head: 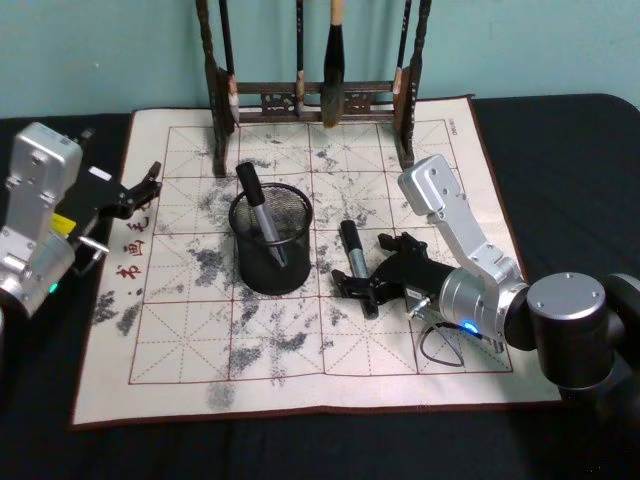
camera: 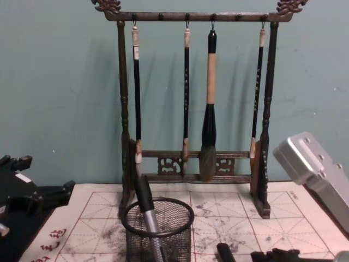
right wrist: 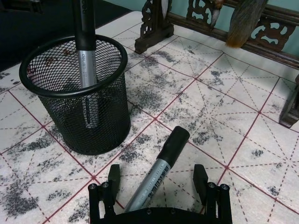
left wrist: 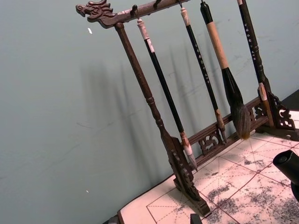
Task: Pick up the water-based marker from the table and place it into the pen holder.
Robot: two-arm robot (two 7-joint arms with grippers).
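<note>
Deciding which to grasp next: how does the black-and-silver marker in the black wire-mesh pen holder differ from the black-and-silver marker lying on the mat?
The marker in the holder leans upright, black cap up; the marker on the mat lies flat. The first sits inside the black wire-mesh pen holder; the second lies outside it on the white ink-stained mat, between the fingers of the open right gripper. Both have black caps and silver barrels.

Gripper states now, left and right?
Left gripper: cannot tell, parked at the left.
Right gripper: open, straddling the water-based marker, not gripping it.
</note>
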